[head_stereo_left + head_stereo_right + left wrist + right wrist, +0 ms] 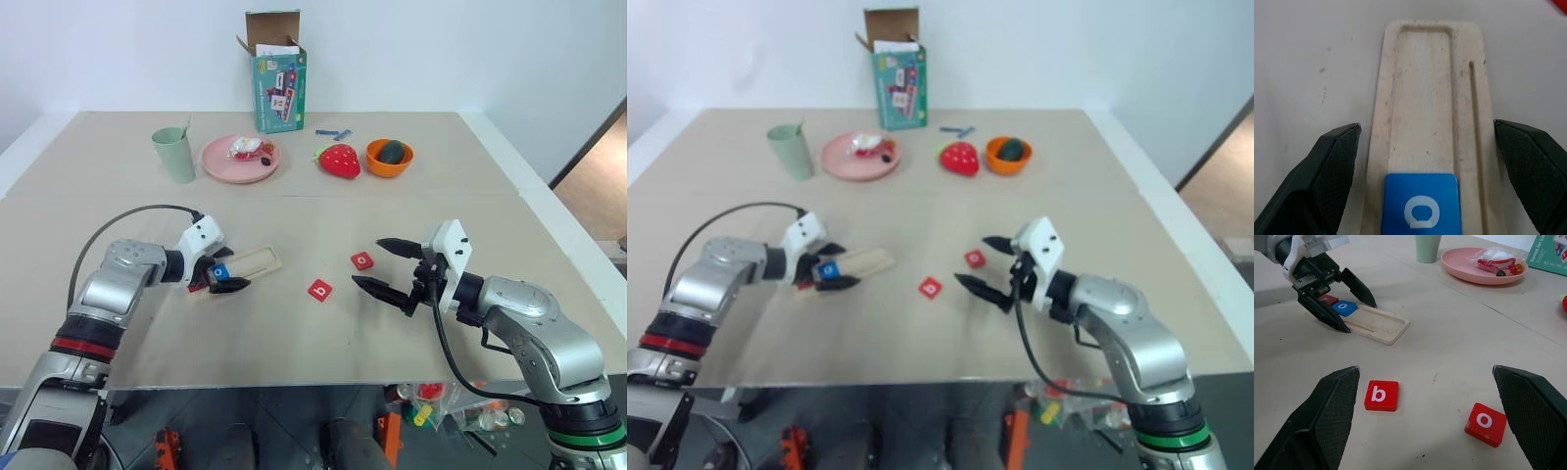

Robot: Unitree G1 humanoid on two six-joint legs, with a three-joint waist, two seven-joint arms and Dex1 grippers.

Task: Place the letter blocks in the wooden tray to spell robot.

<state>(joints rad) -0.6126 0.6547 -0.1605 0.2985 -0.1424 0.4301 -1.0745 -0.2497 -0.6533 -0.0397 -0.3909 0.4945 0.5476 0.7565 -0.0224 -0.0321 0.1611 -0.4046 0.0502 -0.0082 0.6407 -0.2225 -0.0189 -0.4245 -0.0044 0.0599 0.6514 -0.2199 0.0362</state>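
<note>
two blocks, a red one and blue o, sit in the tray between the left gripper's wide fingers, while b and red o wait on the table at the wide, empty right gripper's nine o'clock.

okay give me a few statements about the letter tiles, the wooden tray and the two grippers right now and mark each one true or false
1. A blue o tile lies in the wooden tray. True.
2. The red b tile is already in the tray. False: it lies on the table, apart from the tray.
3. The left gripper is shut on the blue tile. False: its fingers stand open on either side of the tray.
4. The right gripper is open and holds nothing. True.
5. The red o tile lies on the pink plate. False: it lies on the table near the b tile.
</note>
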